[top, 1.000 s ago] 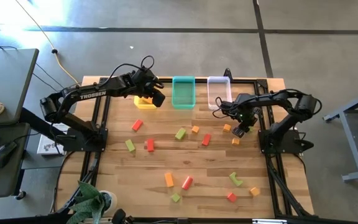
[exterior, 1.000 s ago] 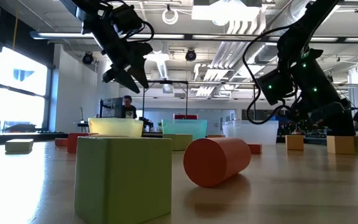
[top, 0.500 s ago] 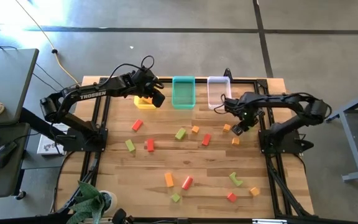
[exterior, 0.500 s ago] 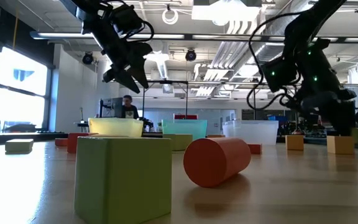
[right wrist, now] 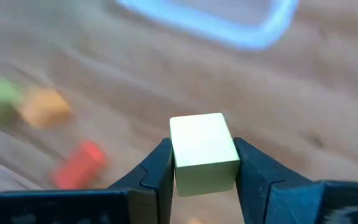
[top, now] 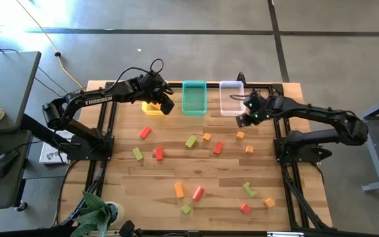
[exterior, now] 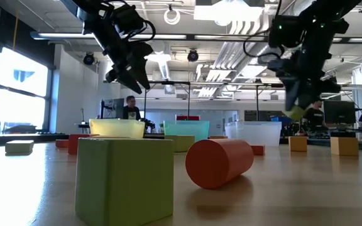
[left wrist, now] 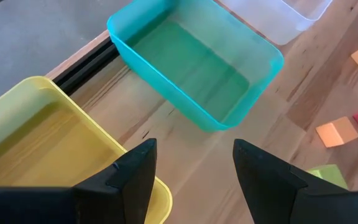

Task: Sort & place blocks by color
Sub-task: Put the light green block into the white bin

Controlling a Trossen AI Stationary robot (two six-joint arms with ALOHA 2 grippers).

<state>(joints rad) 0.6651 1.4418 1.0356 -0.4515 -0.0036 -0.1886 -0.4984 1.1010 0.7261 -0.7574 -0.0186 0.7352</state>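
My right gripper is shut on a light green block, above the table near the clear bin's near end; it also shows high in the low view. My left gripper is open and empty, above the yellow bin's right side. The teal bin stands between the yellow and the clear one. Several orange, red and light green blocks lie loose on the table, among them an orange one near my right gripper. My right gripper pinches the light green block by two opposite sides between its two fingers. One face of the block is turned to the wrist camera. The block is lifted clear of the table.
Loose blocks lie across the middle and near part of the table: red, green, orange, red. In the low view a green cube and a red cylinder lie close to the camera. A potted plant stands at the near left corner.
My right gripper has risen and gone toward the table's far edge and somewhat left, toward the clear bin, carrying the light green block up clear of the table. My left gripper has kept still.
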